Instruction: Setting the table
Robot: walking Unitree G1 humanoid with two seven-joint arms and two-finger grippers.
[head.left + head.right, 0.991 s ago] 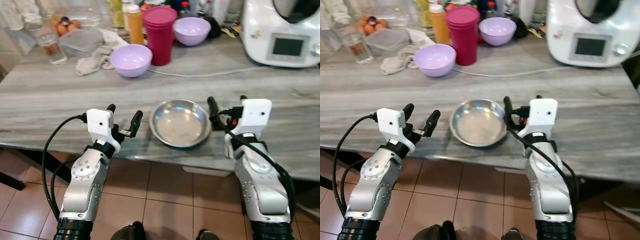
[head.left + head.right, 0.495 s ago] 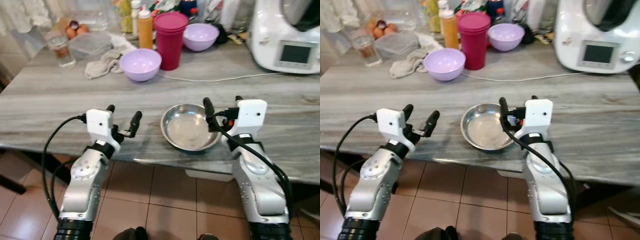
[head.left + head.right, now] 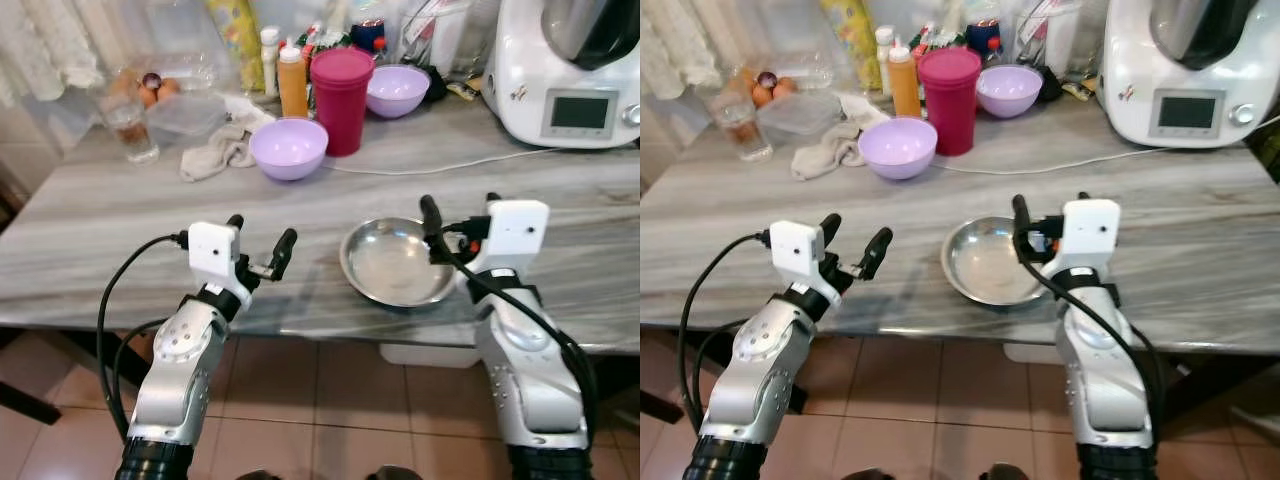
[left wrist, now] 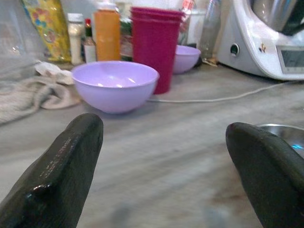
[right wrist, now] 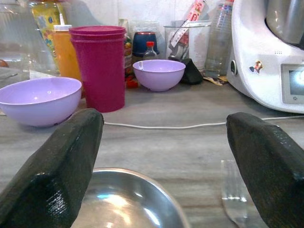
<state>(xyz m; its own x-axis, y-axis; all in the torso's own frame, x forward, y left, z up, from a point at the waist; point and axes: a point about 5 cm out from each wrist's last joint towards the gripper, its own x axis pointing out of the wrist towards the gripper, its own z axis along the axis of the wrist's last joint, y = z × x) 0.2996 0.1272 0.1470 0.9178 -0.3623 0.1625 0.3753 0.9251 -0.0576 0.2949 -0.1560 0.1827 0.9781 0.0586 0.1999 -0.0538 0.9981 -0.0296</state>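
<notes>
Right claw wide open, seemingly empty

Count on surface: 2 lilac bowls, near and far. 1 steel bowl. 1 magenta cup stack. 1 orange bottle. 1 white appliance. 1 cloth. 1 fork. 1 glass.

Bright, even daylight — soft shadows, sharp focus (wrist views' near fingers blurred).

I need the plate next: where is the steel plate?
The steel plate sits at the table's near edge, right of centre, beside the right end effector.
</notes>
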